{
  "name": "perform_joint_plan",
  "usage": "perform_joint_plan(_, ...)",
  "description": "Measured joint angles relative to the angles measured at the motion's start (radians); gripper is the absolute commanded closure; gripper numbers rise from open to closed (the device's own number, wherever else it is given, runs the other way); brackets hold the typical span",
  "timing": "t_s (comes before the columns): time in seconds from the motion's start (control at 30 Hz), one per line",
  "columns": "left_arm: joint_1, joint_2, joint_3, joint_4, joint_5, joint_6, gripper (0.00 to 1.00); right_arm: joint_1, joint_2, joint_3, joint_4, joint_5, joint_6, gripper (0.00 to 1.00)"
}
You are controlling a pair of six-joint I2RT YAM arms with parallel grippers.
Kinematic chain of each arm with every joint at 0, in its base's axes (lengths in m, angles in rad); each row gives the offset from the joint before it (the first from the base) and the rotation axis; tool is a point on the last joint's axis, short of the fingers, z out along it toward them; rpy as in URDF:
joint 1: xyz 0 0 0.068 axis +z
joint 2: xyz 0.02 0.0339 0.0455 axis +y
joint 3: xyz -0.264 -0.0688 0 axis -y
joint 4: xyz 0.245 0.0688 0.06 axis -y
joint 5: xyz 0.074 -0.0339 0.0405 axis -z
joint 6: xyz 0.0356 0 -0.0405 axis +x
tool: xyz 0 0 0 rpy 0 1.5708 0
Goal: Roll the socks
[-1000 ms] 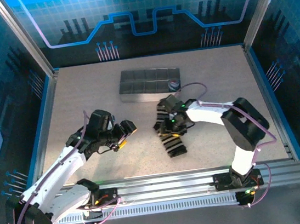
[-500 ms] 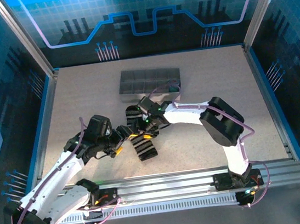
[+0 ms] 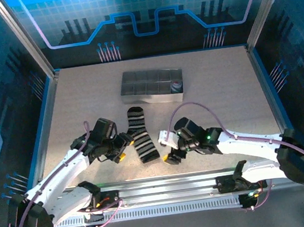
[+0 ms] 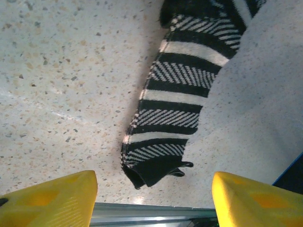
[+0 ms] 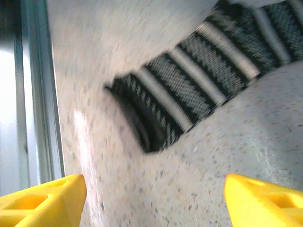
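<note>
Black-and-white sock point(image 3: 142, 140) lies near table edge point(image 3: 204, 168), flanked by left claw point(image 3: 124, 149) and right claw point(image 3: 168, 149), both released.

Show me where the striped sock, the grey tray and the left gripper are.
striped sock point(image 3: 142, 140), top view, on the middle of its length.
grey tray point(image 3: 144, 99), top view, on its near wall.
left gripper point(image 3: 125, 146), top view, midway between its fingertips.
</note>
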Motion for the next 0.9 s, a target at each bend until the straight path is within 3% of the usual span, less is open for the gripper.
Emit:
perform_joint_plan(0.23, 0.0, -0.042, -0.079, 0.034, 0.016, -0.053, 0.39, 0.038, 0.14, 0.01, 0.05, 0.08, -0.3, 0.27)
perform_joint_plan(0.53, 0.0, -0.072, -0.147, 0.082, 0.022, -0.119, 0.4, 0.083, 0.317, 0.087, 0.145, 0.139, -0.367, 0.35)
perform_joint_plan(0.9, 0.0, -0.054, -0.169, 0.132, 0.031, -0.126, 0.41, 0.141, 0.374, 0.144, 0.16, 0.155, -0.358, 0.88)
